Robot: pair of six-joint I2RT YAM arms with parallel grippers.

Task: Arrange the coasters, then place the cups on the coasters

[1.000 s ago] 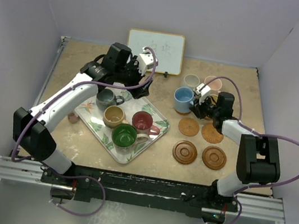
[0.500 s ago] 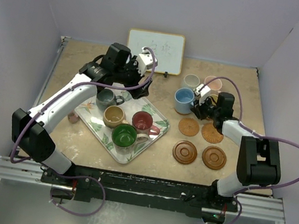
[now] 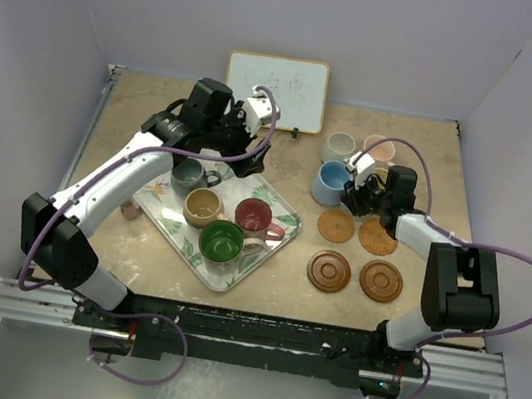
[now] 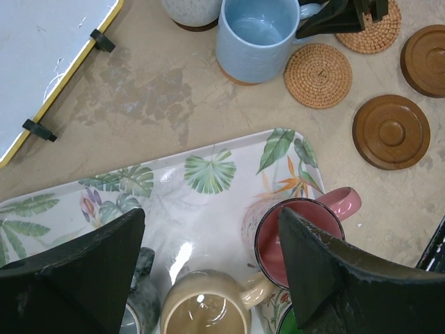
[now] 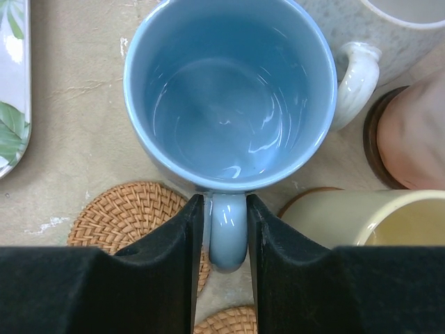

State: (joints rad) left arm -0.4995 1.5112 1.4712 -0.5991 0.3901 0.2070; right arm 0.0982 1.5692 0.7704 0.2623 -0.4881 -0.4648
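The blue cup [image 5: 226, 90] stands upright on a brown coaster [image 4: 233, 75], of which only an edge shows beneath it. Its handle points at the right tool [image 5: 224, 203], whose fingers [image 5: 174, 264] flank the handle closely on both sides; I cannot tell whether they pinch it or only bracket it. Just beside the blue cup, on that tool's side, lie two woven coasters [image 4: 318, 75], and past them two wooden coasters [image 3: 329, 270], all bare. A white cup [image 3: 339, 145], a pink cup [image 3: 379, 149] and a yellow cup [image 5: 368, 219] crowd its far and right sides. Left of it on the counter [image 3: 274, 277] sits the tray [image 4: 201, 202], carrying a grey cup [image 3: 189, 175], a tan cup [image 3: 203, 207], a red cup [image 3: 255, 216] and a green cup [image 3: 221, 241]. The left tool [image 4: 210, 212] hangs above them, released and holding nothing.
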